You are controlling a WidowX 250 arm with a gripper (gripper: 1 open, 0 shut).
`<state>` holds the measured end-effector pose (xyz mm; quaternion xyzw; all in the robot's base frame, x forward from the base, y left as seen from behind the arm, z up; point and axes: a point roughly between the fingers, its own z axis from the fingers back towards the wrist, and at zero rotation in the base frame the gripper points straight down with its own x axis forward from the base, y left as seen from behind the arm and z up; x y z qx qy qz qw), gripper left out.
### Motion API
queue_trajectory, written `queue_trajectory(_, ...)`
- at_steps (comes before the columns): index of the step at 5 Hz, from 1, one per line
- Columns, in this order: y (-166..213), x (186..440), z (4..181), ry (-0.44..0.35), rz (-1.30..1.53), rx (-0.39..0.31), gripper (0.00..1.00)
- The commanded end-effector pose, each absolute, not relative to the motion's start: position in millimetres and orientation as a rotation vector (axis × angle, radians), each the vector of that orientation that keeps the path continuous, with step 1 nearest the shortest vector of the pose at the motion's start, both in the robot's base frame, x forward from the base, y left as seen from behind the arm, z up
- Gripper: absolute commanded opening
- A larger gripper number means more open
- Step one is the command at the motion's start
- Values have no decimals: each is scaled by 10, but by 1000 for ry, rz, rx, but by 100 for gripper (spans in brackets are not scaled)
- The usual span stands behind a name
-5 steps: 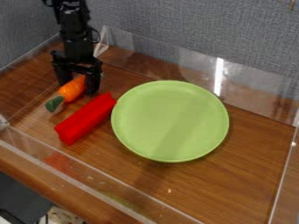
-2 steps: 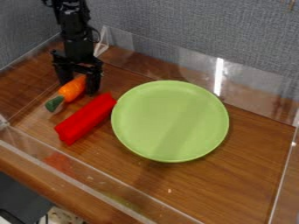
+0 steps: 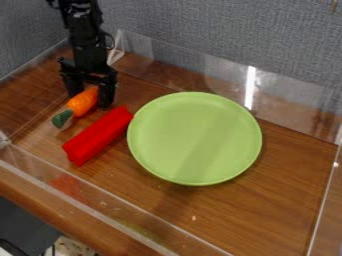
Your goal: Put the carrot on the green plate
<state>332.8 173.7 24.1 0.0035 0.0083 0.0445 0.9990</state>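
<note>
The small orange carrot [image 3: 79, 104] lies on the wooden table at the left, its dark green stub end pointing toward the lower left. My black gripper [image 3: 87, 90] points straight down over the carrot's thick end, jaws open, one finger on each side of it. Whether the fingers touch the carrot I cannot tell. The large round green plate [image 3: 195, 137] lies flat to the right, with nothing on it.
A red rectangular block [image 3: 96, 135] lies just in front of the carrot, between it and the plate's left rim. Clear plastic walls [image 3: 254, 85] fence the wooden table on all sides. A grey backdrop stands behind.
</note>
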Motion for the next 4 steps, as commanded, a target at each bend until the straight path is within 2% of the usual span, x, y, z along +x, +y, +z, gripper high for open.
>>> queue_trajectory(1,1780,3366,515,-53,100,44,0)
queue_trajectory(2,1747,3343,713,-83,114,47,0)
queue_trajectory(4,1450,3296,1507,-203,140,64,0)
